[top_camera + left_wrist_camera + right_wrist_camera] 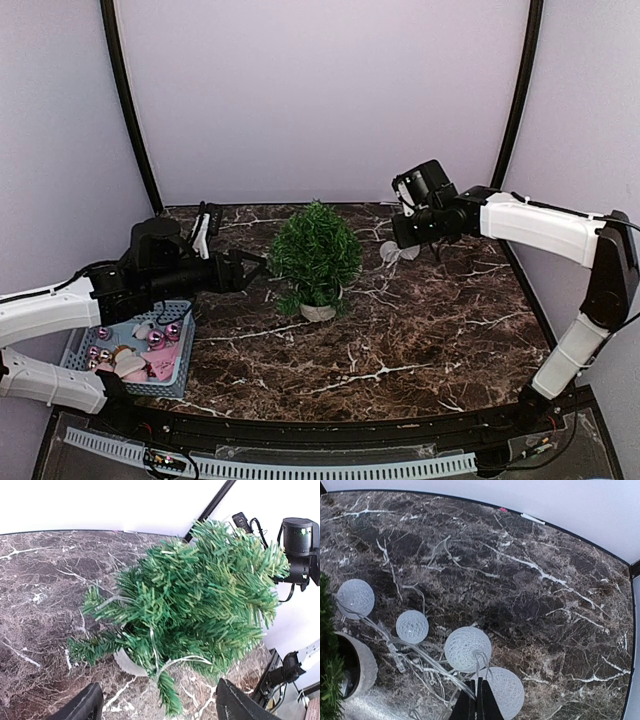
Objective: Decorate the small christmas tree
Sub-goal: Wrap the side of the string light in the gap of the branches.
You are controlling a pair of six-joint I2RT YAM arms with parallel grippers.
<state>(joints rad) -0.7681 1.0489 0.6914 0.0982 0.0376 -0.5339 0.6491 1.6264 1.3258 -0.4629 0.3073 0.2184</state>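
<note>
The top camera looks down from high behind the near edge over the whole table (430, 335). The left wrist camera faces the tree (200, 595) from close; the right wrist one looks steeply down at the table. All 3 share the tree.

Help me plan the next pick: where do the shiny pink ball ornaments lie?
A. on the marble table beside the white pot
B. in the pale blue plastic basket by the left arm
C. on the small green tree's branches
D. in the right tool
B: the top view shows the shiny pink ball ornaments lying inside the pale blue plastic basket.
</note>
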